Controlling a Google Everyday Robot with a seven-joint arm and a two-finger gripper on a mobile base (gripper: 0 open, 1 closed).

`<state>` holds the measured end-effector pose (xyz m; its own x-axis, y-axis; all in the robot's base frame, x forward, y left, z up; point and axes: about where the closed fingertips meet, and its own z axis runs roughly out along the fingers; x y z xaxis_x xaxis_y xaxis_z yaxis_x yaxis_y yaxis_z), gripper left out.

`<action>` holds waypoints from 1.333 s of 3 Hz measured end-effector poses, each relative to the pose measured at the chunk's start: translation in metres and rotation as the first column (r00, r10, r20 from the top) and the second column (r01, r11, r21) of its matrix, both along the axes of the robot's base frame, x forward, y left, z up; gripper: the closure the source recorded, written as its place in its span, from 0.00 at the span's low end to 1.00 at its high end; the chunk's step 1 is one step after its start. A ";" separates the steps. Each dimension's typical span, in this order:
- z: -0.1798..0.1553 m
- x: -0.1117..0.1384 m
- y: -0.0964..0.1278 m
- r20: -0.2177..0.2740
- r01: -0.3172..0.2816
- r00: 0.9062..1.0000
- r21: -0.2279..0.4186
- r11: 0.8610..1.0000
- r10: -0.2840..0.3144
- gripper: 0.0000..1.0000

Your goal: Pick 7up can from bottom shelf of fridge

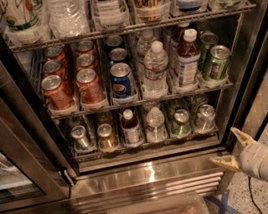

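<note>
Gripper [230, 148] sits low at the right, outside the fridge [144, 174] and level with its foot, fingers spread wide, holding nothing. Bottom shelf [145, 148], read left to right: dull can [80, 136], gold-toned can [106, 136], capped bottle [130, 126], water bottle [154, 124], then the 7up can [181, 122], green, upright, at the front of its lane, then a silver can [204, 117] at the far end. Judged step: the reach, not yet begun into the cabinet; the can is untouched, up and to the left of the gripper. Next move likely calls for rising to shelf height, passing inside the right-hand frame [245, 79], and entering level under the middle rack [138, 101], where headroom looks slight. Water bottle and silver can stand just beside the target, so the fingers have narrow gaps to slip into.
</note>
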<state>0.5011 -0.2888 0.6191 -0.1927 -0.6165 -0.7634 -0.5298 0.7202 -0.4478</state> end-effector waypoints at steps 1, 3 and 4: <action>-0.001 0.013 -0.010 0.055 0.080 0.995 0.101 0.992 -0.086 0.18; -0.012 0.025 -0.010 0.073 0.142 0.984 0.232 0.962 -0.163 0.11; -0.012 0.025 -0.010 0.073 0.142 0.984 0.233 0.962 -0.163 0.11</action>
<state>0.5257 -0.2988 0.6076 -0.1943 -0.3947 -0.8980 -0.3704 0.8772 -0.3054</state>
